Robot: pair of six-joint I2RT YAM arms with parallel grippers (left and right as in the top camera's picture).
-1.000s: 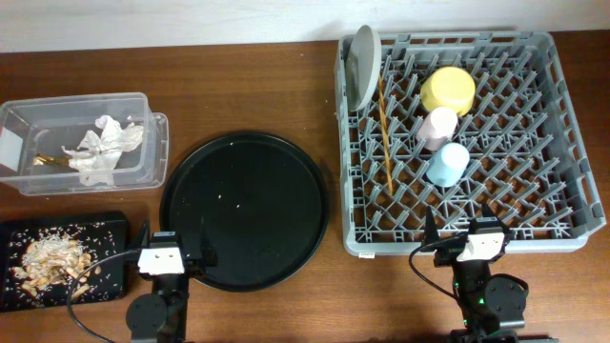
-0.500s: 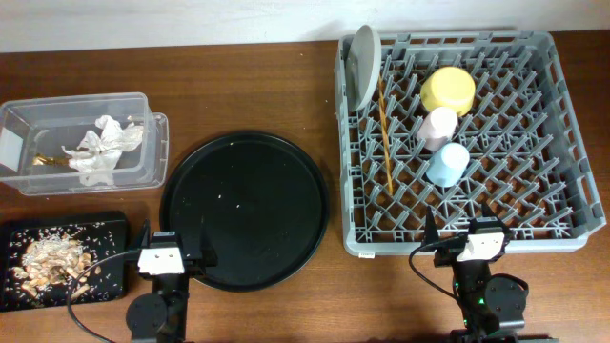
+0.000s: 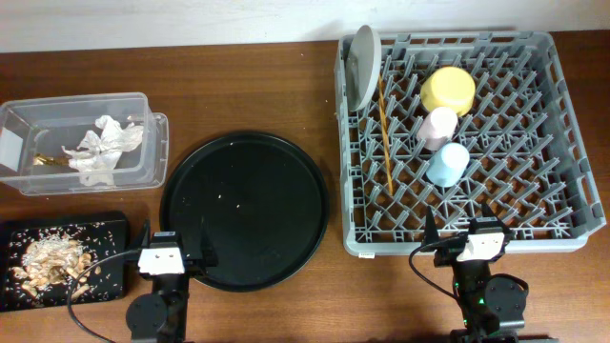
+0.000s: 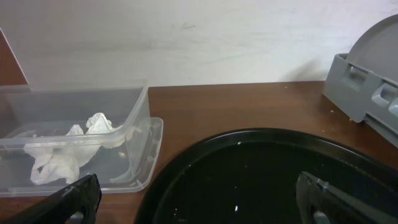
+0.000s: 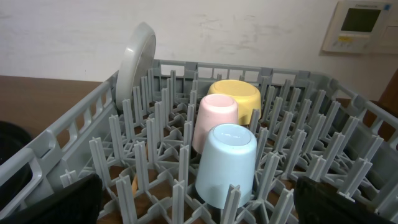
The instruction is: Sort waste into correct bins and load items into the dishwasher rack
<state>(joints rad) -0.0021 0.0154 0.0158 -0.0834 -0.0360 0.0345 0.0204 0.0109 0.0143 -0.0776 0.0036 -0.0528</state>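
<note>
The grey dishwasher rack holds the yellow bowl, pink cup, light-blue cup, wooden chopsticks and the grey-white plate upright at its far left. The clear box holds the white tissue and the gold wrapper. The flat black tray holds food scraps. My left gripper is open and empty at the near edge of the round tray. My right gripper is open and empty at the rack's near edge.
The large round black tray lies between the bins and the rack, with a few crumbs on it. It also fills the lower left wrist view. A white wall runs along the table's far edge.
</note>
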